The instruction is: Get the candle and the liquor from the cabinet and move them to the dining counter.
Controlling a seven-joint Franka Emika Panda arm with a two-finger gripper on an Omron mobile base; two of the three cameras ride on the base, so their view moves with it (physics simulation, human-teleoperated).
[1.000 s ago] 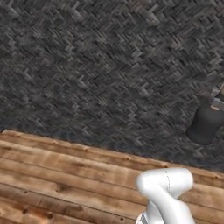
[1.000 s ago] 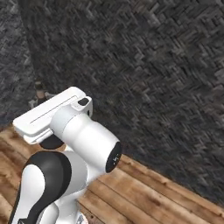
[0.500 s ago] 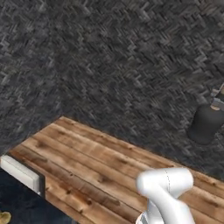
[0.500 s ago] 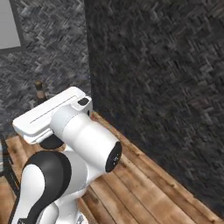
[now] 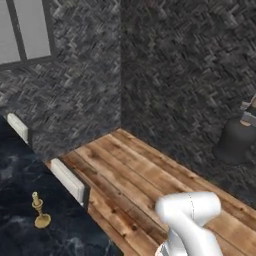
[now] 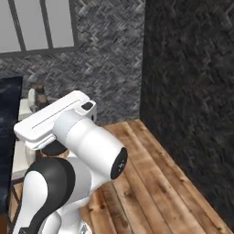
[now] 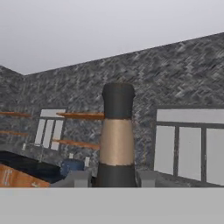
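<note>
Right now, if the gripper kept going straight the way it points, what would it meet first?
Holding the liquor bottle, the gripper points at the grey herringbone wall by the window; probably that first, though depth is unclear.

Open black dining counter (image 5: 15, 200) around the lone candle (image 5: 40, 212), white stools (image 5: 67, 179) along its edge.

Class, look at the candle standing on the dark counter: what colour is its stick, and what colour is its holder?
The candle has a cream-yellow stick in a brass-gold holder, clearest in the left base view.
</note>
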